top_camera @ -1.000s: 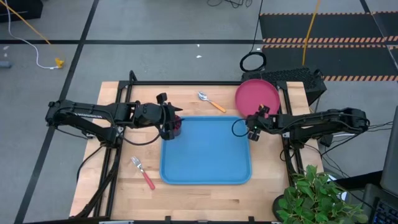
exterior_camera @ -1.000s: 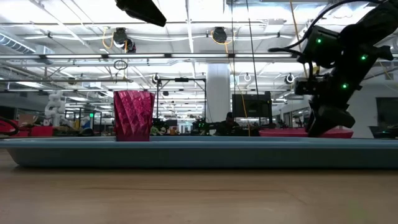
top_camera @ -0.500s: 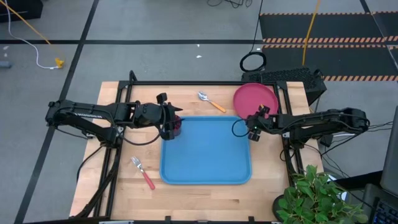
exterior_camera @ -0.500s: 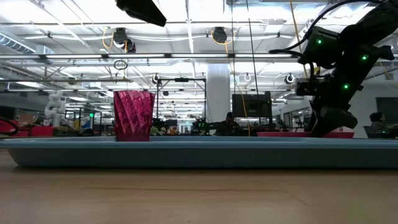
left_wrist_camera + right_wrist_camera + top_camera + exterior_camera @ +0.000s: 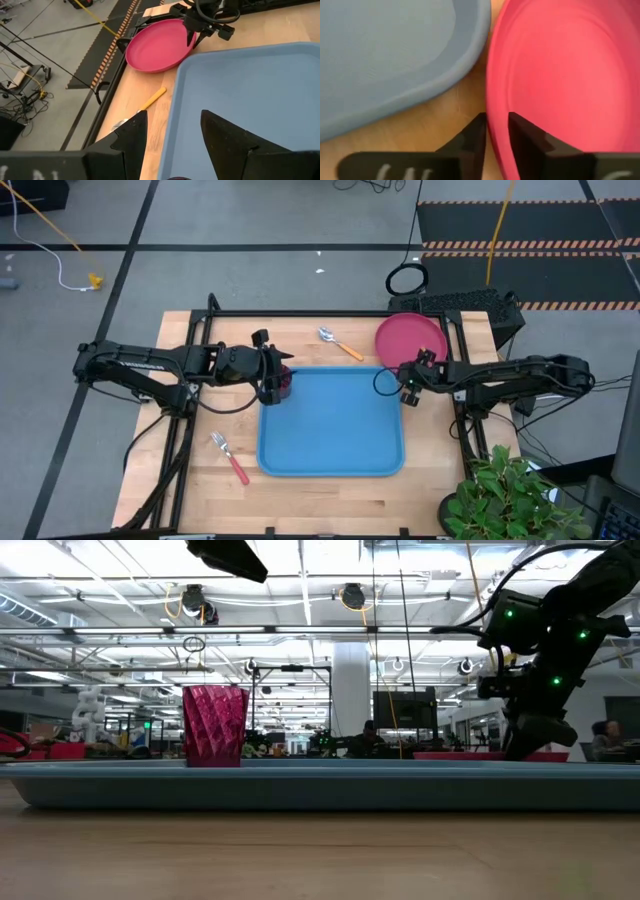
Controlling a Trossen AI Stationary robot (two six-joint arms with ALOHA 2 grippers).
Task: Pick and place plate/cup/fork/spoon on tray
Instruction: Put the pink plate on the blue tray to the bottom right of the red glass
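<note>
1. The blue tray (image 5: 331, 420) lies in the middle of the wooden table (image 5: 170, 480), long side across.
2. The dark red cup (image 5: 283, 383) stands upright on the tray's far left corner; in the low view it rises from the tray's left part (image 5: 214, 726).
3. The left pincer (image 5: 272, 380) is at that same corner, right by the cup. In its own wrist view the two fingers (image 5: 131, 135) stand wide apart with nothing between them — the cup shows only as a sliver at the frame's edge, so I cannot tell whether they touch it.
4. The pink plate (image 5: 411, 338) lies on the table just beyond the tray's far right corner, its near rim close to the tray rim.
5. The right pincer (image 5: 408, 380) is at the plate's near edge, beside the tray's right corner. Its wrist view shows the two fingers (image 5: 472, 137) close together with the plate's rim (image 5: 495, 125) between them — they look to be gripping it.
6. The spoon (image 5: 339, 343) lies on the table behind the tray, left of the plate, orange handle pointing towards the plate.
7. The fork (image 5: 229, 456) lies on the table to the left of the tray, near the front, well apart from the cup, red handle towards the front edge.
8. A potted plant (image 5: 510, 495) stands at the table's front right corner.
</note>
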